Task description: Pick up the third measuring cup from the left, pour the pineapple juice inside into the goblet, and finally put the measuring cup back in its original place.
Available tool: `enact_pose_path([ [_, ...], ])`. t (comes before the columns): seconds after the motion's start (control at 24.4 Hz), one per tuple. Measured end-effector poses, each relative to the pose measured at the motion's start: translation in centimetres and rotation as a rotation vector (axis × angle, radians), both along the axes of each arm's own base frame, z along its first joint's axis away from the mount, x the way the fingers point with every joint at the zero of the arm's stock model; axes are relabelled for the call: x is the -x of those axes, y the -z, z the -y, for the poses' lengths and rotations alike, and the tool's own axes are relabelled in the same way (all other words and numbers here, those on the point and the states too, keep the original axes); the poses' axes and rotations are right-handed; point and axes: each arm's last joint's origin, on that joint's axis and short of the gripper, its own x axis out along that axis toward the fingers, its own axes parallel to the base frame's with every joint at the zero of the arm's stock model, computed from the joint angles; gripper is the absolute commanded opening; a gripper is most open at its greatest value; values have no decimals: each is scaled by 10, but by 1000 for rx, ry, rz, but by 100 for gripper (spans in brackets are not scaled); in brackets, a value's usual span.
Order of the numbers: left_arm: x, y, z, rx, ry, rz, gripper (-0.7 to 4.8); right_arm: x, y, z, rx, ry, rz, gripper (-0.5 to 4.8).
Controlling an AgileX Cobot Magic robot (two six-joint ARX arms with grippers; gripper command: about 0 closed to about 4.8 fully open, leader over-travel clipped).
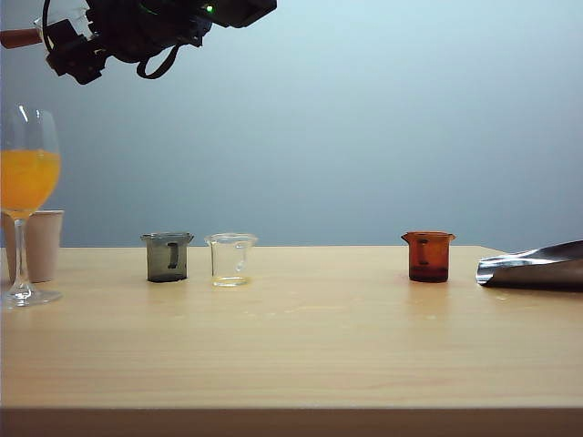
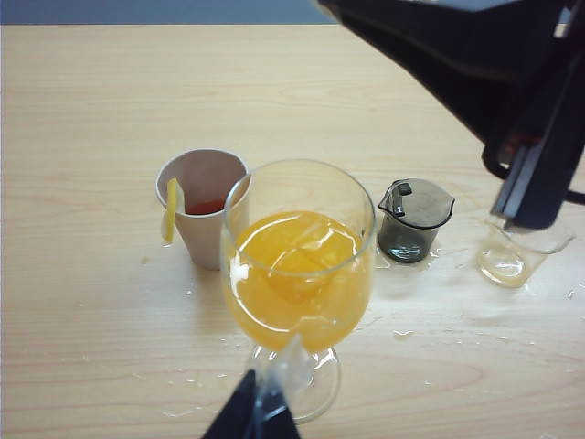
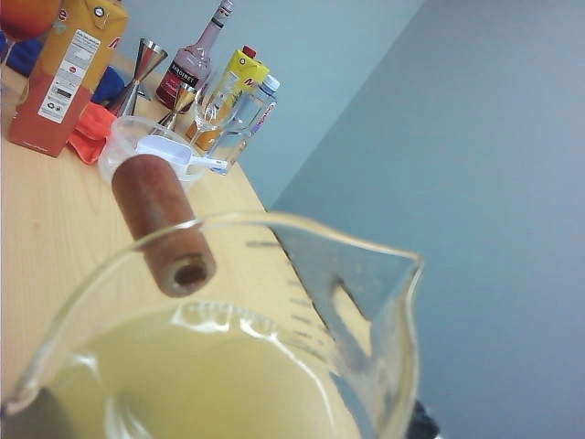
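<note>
I count three small cups on the worktop [image 1: 291,355]: smoky grey cup [image 1: 168,257], clear cup [image 1: 230,259], amber cup [image 1: 428,256]. At left, one goblet [image 1: 27,196] holds orange juice, a paper cup [image 1: 41,244] behind it. Upper left, my right hand [image 1: 73,41] grips the third measuring cup [image 3: 228,338], pineapple juice [image 3: 192,384] inside. My left hand [image 2: 256,421] is mostly hidden; it is shut.

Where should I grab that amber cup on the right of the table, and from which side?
Probably its body, from above, fingers straddling the walls: the amber cup stands upright, with a metal scoop close beside. Right gripper, aloft, holds the third measuring cup; left gripper sits by the goblet.
</note>
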Motion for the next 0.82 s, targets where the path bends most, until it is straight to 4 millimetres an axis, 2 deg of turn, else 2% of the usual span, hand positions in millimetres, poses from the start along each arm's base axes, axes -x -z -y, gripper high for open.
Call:
enact_pose_path([
  [0.2, 0, 0, 0, 0, 0, 0, -3, 6, -5, -5, 7, -26, 106, 106],
  [0.82, 0, 0, 0, 0, 0, 0, -3, 7, -8, -5, 20, -77, 215, 105],
])
